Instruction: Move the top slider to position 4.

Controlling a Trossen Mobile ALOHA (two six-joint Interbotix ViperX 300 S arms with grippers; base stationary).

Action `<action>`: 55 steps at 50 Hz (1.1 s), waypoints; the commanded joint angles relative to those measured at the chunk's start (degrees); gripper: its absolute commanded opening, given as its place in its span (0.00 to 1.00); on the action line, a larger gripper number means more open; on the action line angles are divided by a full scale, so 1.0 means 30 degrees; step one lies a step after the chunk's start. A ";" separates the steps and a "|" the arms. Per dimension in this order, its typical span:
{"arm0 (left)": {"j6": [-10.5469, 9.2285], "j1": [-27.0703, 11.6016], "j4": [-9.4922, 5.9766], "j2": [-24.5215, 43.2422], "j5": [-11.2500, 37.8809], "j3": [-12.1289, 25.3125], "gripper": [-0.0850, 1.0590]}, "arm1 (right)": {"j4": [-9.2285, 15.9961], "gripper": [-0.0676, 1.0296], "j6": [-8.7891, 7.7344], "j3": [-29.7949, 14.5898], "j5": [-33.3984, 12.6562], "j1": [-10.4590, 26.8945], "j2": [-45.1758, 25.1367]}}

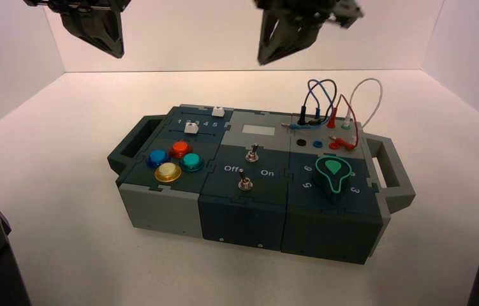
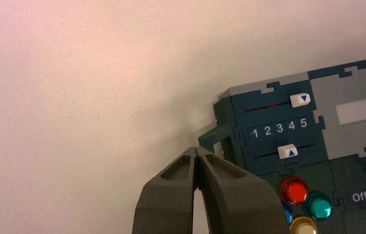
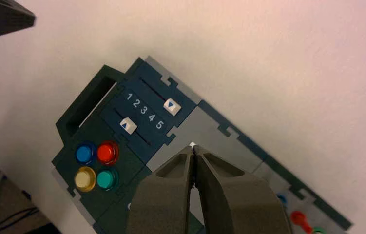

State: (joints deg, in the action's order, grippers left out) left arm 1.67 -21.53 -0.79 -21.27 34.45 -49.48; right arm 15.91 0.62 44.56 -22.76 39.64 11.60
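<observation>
The top slider [image 1: 218, 112] is a small white knob at the far left corner of the box. In the left wrist view the top slider [image 2: 300, 99] sits at the end of its slot by the digit 5, just past the digit 4 [image 2: 291, 125]. It also shows in the right wrist view [image 3: 172, 106], beside the 5. My right gripper [image 1: 268, 57] hangs shut and empty high above the box's far side; its tip [image 3: 193, 147] is over the grey panel. My left gripper [image 1: 112, 48] is shut and empty, high off the box's left [image 2: 198, 150].
The second white knob [image 2: 287, 151] sits in the nearer slot by the 3 and 4. Red [image 1: 180, 149], blue, teal and yellow buttons lie in front of the sliders. Two toggle switches [image 1: 252, 153], a green dial [image 1: 332, 172] and looped wires [image 1: 326, 102] fill the rest of the box.
</observation>
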 commanded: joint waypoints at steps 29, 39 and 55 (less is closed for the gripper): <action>0.0117 -0.0088 0.0000 0.0117 0.0469 0.0703 0.05 | 0.4043 0.04 -0.0059 -0.2754 -0.1084 0.0117 -0.4600; 0.0088 -0.0088 0.0029 0.0176 0.0498 0.0732 0.05 | 0.4102 0.04 -0.0117 -0.3457 -0.1084 0.0117 -0.5596; 0.0117 -0.0088 0.0029 0.0234 0.0498 0.0732 0.05 | 0.4102 0.04 -0.0176 -0.4189 -0.1084 0.0117 -0.6621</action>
State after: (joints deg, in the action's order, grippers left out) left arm 1.76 -21.62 -0.70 -20.21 36.12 -48.96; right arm 27.95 0.18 33.66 -26.19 39.73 -8.70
